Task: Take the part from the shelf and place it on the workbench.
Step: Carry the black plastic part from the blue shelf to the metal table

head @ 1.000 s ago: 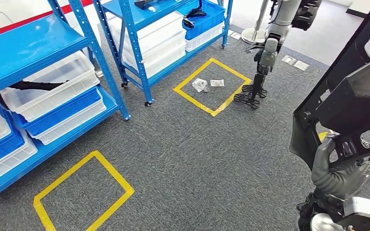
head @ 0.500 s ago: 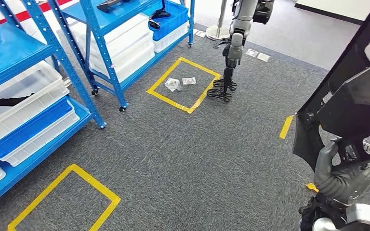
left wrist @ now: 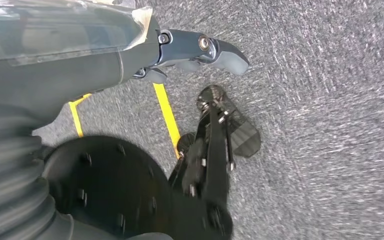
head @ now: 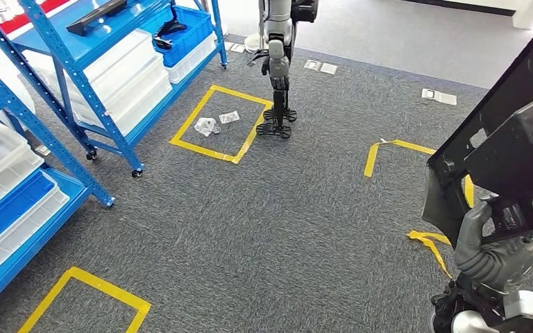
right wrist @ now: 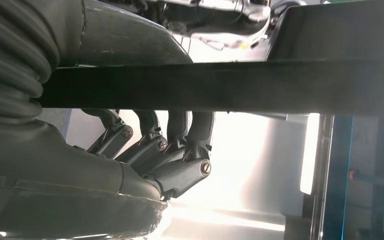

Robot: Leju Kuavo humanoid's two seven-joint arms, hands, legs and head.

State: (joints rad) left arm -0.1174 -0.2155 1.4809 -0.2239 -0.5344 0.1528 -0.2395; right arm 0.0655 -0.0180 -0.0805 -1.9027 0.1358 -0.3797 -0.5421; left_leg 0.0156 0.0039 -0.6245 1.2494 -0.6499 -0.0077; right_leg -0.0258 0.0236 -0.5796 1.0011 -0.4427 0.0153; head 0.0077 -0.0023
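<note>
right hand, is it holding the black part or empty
Holding it: the right hand grips the large black part from below in the head view, and in the right wrist view its fingers curl onto the part's dark bar.

right hand [head: 489, 253]: grey, thick thumb over a ribbed grey cover, silver wrist block beneath.
right hand fingers [right wrist: 170, 150]: dark, slim links with small round silver pivot screws and thin wires.
left hand [left wrist: 200, 50]: dark grey finger with a brass-toned screw head, paler grey tip.
wrist cover [left wrist: 10, 165]: grey ribbed bellows.
</note>
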